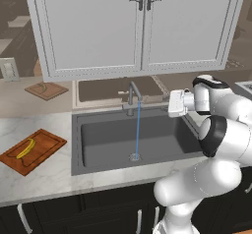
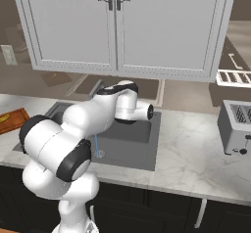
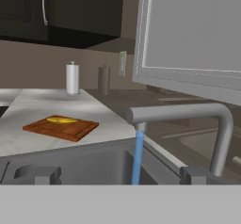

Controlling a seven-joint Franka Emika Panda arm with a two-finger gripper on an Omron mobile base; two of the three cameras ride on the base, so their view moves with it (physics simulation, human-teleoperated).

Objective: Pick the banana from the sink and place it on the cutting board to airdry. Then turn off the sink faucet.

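The banana (image 1: 25,148) lies on the reddish-brown cutting board (image 1: 35,151) on the counter left of the sink (image 1: 108,142); the hand view shows the banana (image 3: 62,120) and board (image 3: 61,127) too. Water runs in a blue stream (image 1: 138,130) from the sink faucet (image 1: 133,94) to the drain. My gripper (image 1: 170,104) hangs above the sink's right rear corner, to the right of the faucet and pointing at it. In the hand view its fingertips (image 3: 47,175) stand wide apart, open and empty, with the faucet spout (image 3: 181,112) just ahead between them.
A smaller tan reflection of the cutting board (image 1: 47,89) shows at the back left. Upper cabinets (image 1: 140,26) hang low over the faucet. A toaster (image 2: 238,127) stands on the counter to the right. A paper towel roll (image 3: 72,78) is beyond the cutting board.
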